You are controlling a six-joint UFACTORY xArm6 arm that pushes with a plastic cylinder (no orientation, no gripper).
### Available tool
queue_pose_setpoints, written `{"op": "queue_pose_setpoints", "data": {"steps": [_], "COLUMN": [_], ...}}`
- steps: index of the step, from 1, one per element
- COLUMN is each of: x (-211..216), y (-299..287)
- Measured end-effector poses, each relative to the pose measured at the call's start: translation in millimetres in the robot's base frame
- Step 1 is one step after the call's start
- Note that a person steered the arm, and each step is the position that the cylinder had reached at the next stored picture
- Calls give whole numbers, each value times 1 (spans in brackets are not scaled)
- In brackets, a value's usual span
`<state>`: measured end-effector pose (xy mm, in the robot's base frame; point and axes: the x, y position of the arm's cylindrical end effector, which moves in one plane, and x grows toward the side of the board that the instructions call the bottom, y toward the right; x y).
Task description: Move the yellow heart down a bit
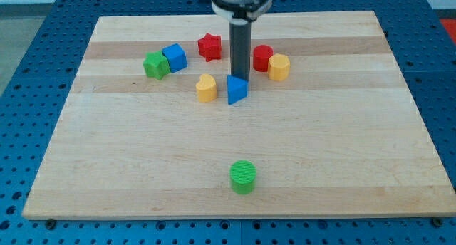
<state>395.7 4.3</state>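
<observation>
In the upper middle of the wooden board [235, 138] sits the yellow heart [206, 87], the reference point for every position given here. It stands upright on the board, touching no other block. Just beside it, toward the view's right, lies the blue triangle [236, 90], separated from the heart by a narrow gap. The dark rod [239, 51] descends from the view's top edge directly behind this triangle; my tip [239, 77] ends at the triangle's far edge, up and to the right of the heart, apart from it. Whether the tip actually touches the triangle cannot be told. The arm carries no pincer, so there is nothing to be apart, together or clamped on a block.

Above the heart, toward the view's top, is the red star [209, 46]. Up and to the left of the heart stand the blue cube [174, 57] and, touching its left side, the green block [154, 65], whose shape is hard to make out exactly. Farther right of the heart, beyond the rod, a red cylinder [262, 57] and a yellow hexagonal block [278, 67] sit close together, apparently in contact. Well below the heart, near the board's bottom edge, the green cylinder [243, 176] stands alone. A blue perforated table [28, 74] surrounds the board.
</observation>
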Motion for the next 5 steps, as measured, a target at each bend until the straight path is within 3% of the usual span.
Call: {"op": "queue_pose_setpoints", "data": {"steps": [2, 3, 5], "x": [58, 60, -14], "y": [0, 0, -23]}}
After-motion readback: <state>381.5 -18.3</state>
